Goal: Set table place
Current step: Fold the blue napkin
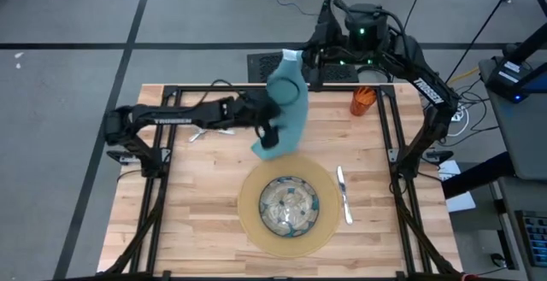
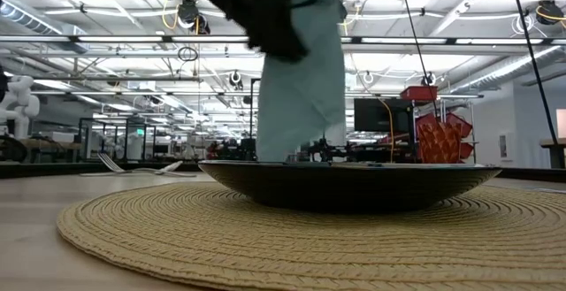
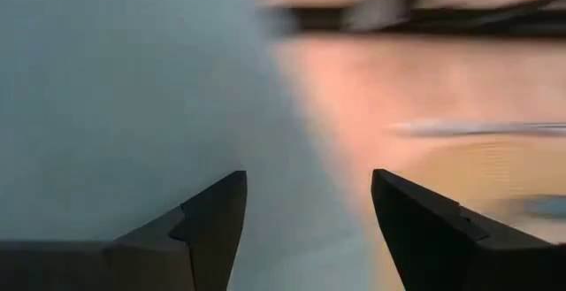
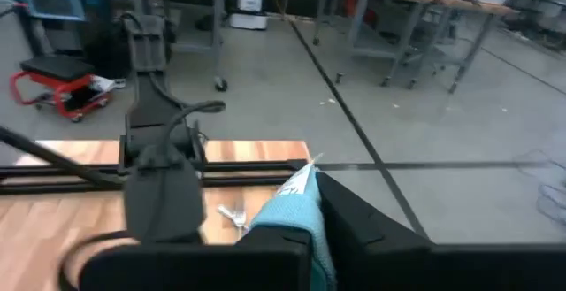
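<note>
The teal napkin (image 1: pixel 286 102) hangs from my right gripper (image 1: pixel 293 57), which is shut on its top above the table's far edge. My left gripper (image 1: pixel 273 134) stands open at the napkin's lower half, and in the left wrist view cloth (image 3: pixel 133 105) fills the space before and between its fingers. The napkin's lower end (image 2: pixel 296 145) drops behind the bowl (image 1: pixel 289 206), which sits on the round tan mat (image 1: pixel 248 217). A knife (image 1: pixel 344 194) lies right of the mat. The orange cup (image 1: pixel 363 100) stands at the far right. My right gripper pinches the napkin's top end (image 4: pixel 296 198) between its two fingers; a small corner (image 4: pixel 308 169) sticks out past them. The cloth hangs straight down below the gripper, spread mostly flat. My left gripper: I cannot tell whether its open fingers (image 3: pixel 217 216) touch the cloth.
A fork and a spoon (image 1: pixel 203 132) lie on the table (image 1: pixel 197 221) under the left arm. Black frame rails (image 1: pixel 162 187) run along both table sides. Bare wood lies left of the mat and near the front edge.
</note>
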Controlling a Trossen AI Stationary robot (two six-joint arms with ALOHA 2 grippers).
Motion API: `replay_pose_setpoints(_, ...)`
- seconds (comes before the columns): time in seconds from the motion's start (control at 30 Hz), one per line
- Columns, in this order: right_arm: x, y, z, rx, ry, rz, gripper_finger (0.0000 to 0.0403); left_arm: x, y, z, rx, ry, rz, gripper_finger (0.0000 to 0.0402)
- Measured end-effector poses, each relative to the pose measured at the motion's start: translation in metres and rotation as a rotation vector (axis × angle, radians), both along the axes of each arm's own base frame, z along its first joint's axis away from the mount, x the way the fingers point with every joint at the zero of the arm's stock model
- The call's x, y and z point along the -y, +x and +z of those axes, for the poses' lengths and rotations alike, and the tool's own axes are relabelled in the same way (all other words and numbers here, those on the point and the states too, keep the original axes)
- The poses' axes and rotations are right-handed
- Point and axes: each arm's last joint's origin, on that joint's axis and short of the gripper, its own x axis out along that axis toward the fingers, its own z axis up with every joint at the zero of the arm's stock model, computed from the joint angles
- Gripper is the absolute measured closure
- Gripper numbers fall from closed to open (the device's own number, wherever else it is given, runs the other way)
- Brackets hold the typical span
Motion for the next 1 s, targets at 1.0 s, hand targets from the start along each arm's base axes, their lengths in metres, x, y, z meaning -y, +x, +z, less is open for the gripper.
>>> replay_pose_setpoints(1.0, -0.001, 0.027, -0.033, -0.223, -0.046, -0.248, 0.0403, 0.036, -0.016, 0.078, 0.460, 0.116, -0.257, 0.0173)
